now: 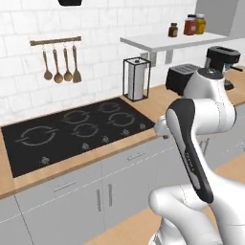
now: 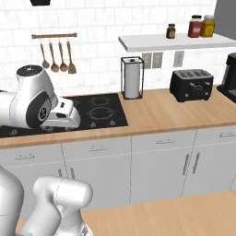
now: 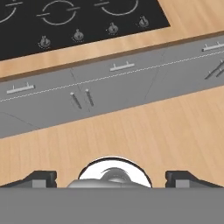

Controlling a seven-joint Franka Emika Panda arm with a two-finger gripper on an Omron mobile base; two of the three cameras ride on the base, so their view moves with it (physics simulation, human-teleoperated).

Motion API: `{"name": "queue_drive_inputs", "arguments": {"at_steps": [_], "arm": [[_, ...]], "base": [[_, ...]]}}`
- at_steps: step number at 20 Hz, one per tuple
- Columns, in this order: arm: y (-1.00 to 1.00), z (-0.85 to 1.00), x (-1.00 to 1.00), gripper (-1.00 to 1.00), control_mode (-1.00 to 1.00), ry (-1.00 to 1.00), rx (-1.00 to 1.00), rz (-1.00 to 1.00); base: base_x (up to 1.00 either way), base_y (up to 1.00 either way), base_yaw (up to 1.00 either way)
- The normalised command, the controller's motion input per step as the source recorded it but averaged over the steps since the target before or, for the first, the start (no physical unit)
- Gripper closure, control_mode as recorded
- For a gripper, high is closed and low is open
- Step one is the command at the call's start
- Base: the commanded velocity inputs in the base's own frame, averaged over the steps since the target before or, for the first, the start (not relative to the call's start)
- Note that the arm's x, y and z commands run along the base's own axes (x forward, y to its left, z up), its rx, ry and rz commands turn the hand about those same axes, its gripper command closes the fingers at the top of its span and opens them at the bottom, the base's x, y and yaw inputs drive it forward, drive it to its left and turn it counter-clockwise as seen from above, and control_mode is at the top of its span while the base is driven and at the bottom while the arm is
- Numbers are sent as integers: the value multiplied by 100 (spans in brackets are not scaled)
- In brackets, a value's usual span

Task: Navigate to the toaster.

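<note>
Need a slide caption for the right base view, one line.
Black toaster on the wooden counter, right of the paper towel holder and cooktop, with the arm folded at left.

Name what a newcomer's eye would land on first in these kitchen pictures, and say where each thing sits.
The black cooktop dominates the wooden counter, with wooden utensils hanging on the tiled wall above it. Further right stand a paper towel holder and the black toaster, under a shelf carrying jars.

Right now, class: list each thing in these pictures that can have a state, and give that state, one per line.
gripper: open, holding nothing
toaster: upright on the counter, slots empty
cabinet doors: shut
drawers: shut
paper towel roll: upright in its holder
jars: lidded, on the shelf
</note>
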Motion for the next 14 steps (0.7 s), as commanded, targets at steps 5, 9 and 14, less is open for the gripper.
{"name": "queue_drive_inputs", "arguments": {"at_steps": [5,9,14], "arm": [[0,0,0,-100,100,0,0,0],[0,0,0,-100,100,0,0,0],[0,0,0,-100,100,0,0,0]], "base": [[67,-100,0],[62,-100,6],[64,-100,28]]}}
